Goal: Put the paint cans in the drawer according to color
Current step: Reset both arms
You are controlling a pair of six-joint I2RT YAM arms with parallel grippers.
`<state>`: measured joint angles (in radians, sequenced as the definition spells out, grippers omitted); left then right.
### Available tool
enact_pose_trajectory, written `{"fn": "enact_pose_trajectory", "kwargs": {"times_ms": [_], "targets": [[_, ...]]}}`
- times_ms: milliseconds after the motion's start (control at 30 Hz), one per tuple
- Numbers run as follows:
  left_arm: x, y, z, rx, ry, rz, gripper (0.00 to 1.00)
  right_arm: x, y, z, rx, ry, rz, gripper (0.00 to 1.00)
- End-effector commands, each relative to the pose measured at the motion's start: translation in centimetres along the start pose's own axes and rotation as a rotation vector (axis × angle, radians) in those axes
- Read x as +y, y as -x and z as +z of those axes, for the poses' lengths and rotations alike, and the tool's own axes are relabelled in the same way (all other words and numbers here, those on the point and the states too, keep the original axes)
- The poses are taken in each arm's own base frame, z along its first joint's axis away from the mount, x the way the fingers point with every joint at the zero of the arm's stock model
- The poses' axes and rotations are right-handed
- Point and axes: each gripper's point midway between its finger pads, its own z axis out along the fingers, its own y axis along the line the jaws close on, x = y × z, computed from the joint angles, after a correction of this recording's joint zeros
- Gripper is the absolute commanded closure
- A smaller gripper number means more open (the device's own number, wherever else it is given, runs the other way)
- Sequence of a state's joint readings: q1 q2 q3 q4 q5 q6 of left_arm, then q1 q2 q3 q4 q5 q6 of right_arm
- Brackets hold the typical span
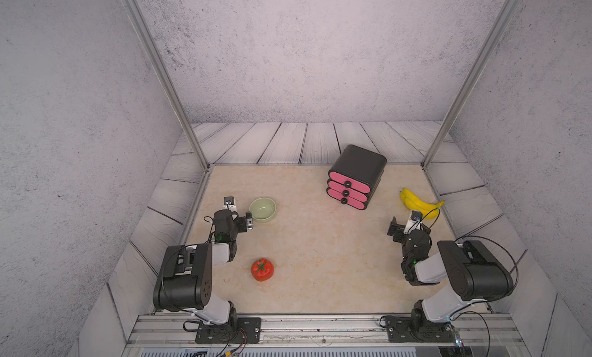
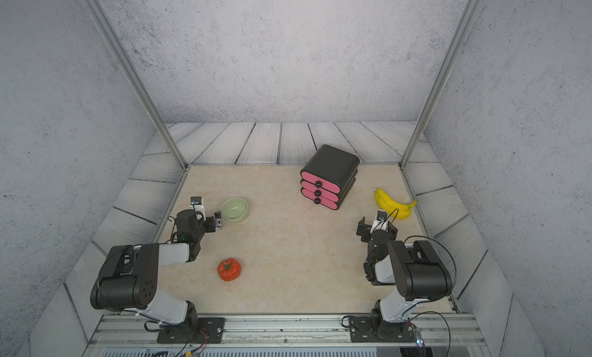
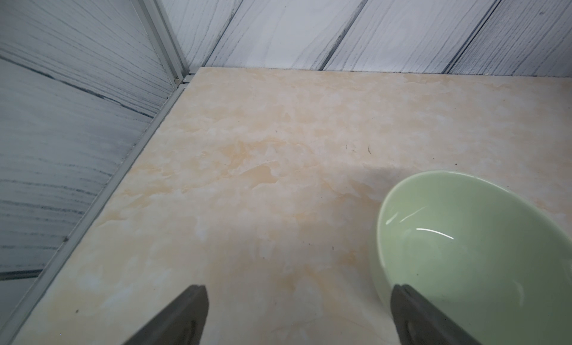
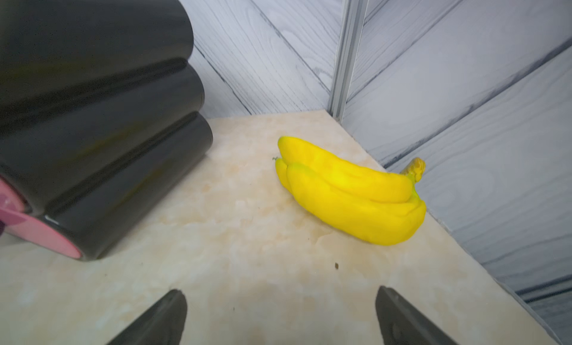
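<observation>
Well back: rounded black drawer, three flush pink fronts; left fingers and right fingers spread.

A robot lab test cell, this: aluminium frame posts edge printed concrete-look walls, the left arm and right arm are bolted to a metal rail, and a toy tomato and banana sit on a marble-print tabletop.
</observation>
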<state>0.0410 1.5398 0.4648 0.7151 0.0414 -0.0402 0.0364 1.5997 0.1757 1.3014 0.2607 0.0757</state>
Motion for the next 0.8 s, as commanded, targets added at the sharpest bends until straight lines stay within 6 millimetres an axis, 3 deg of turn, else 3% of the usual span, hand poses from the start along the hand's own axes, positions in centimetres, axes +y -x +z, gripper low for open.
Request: {"fn": "enact_pose_trajectory", "kwargs": {"times_ms": [0,400,600,767], "targets": [[-0.2,1.2,-0.1,-0.031,-0.009,0.016,0.02,0.2,1.4,0.0,-0.063,0.006,0.012,0.01],[-0.2,1.2,-0.1,-0.031,-0.009,0.016,0.01,0.2,1.5,0.2,-0.063,0.005,0.013,0.01],[-0.2,1.2,-0.1,-0.031,-0.009,0.017,0.02,0.5,0.8,3.8,0.133,-0.036,-0.026,0.01],[-0.3,1.2,-0.1,-0.031,-0.009,0.016,0.02,0.6,0.7,3.4,0.126,-0.040,-0.036,0.01]]}}
